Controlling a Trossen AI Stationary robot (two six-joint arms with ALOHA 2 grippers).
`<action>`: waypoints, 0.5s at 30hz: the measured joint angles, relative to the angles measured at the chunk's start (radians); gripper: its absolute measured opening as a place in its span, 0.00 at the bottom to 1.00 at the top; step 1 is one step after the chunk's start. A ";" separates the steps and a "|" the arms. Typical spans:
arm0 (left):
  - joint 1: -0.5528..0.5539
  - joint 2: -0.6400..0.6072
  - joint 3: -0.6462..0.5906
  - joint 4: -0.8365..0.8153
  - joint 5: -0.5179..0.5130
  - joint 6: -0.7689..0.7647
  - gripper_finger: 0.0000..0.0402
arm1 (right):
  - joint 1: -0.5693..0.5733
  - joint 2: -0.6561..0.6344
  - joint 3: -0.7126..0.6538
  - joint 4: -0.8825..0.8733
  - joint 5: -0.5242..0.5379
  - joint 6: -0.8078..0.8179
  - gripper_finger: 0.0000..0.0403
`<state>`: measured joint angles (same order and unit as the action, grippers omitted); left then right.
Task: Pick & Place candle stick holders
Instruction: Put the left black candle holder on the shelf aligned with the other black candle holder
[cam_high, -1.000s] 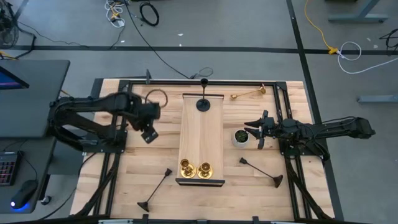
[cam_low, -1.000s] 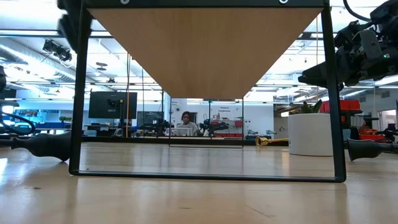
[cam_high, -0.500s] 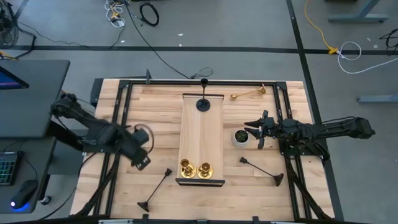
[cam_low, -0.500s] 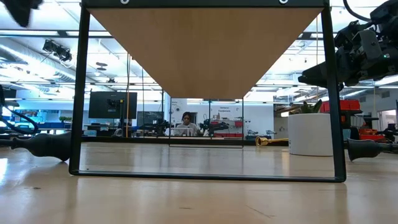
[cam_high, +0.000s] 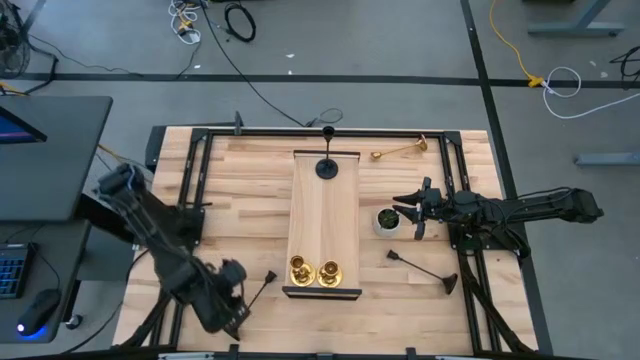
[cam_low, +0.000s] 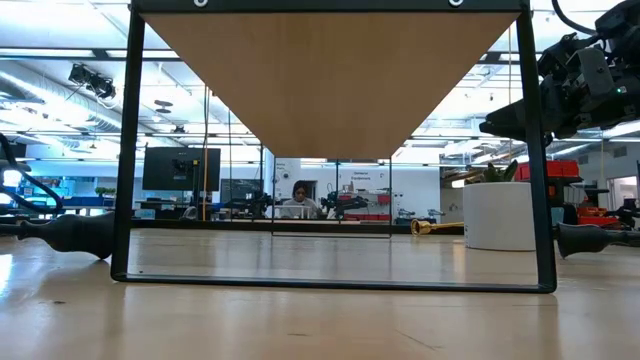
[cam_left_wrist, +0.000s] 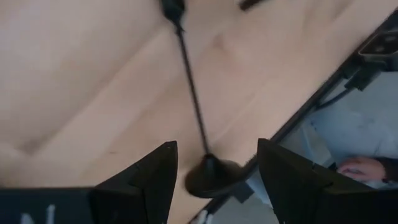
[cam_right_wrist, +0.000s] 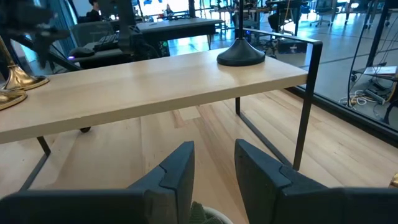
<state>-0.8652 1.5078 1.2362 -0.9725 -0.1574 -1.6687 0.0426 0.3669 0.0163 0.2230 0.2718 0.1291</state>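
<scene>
1. Left gripper (cam_high: 232, 305) is still moving, well above the bench's front-left area, fingers (cam_left_wrist: 146, 180) spread wide and empty. In the left wrist view they straddle the round base of a fallen black holder (cam_high: 250, 303), apparently lining up to close on it.
2. That holder lies on its side, stem pointing toward the raised wooden shelf (cam_high: 325, 215); a grip near the base looks the sensible choice, since the thin stem could roll.
3. Shelf holds three already: two brass holders (cam_high: 314, 270) side by side at its front end, one upright black holder (cam_high: 327, 166) at its far end. Likely the drop-off spot.
4. Still loose on the bench: a second black holder (cam_high: 422, 271) lying right of the shelf's front end, a brass holder (cam_high: 400, 151) lying near the far-right corner.
5. Right gripper (cam_high: 412, 211) waits right of the shelf, above the white plant pot (cam_high: 387, 220); fingers (cam_right_wrist: 171, 171) slightly apart, nothing between them.
</scene>
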 joint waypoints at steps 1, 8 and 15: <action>-0.005 0.020 0.000 0.023 0.003 -0.010 0.55 | 0.000 0.000 0.000 0.000 0.000 0.000 0.28; -0.009 0.136 0.000 0.070 0.071 -0.103 0.55 | 0.000 0.000 0.000 0.000 0.000 0.000 0.28; -0.001 0.219 0.000 0.083 0.076 -0.135 0.55 | 0.000 0.000 0.000 0.000 0.000 0.000 0.28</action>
<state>-0.8666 1.7270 1.2362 -0.8892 -0.0815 -1.8034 0.0425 0.3668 0.0162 0.2230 0.2718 0.1291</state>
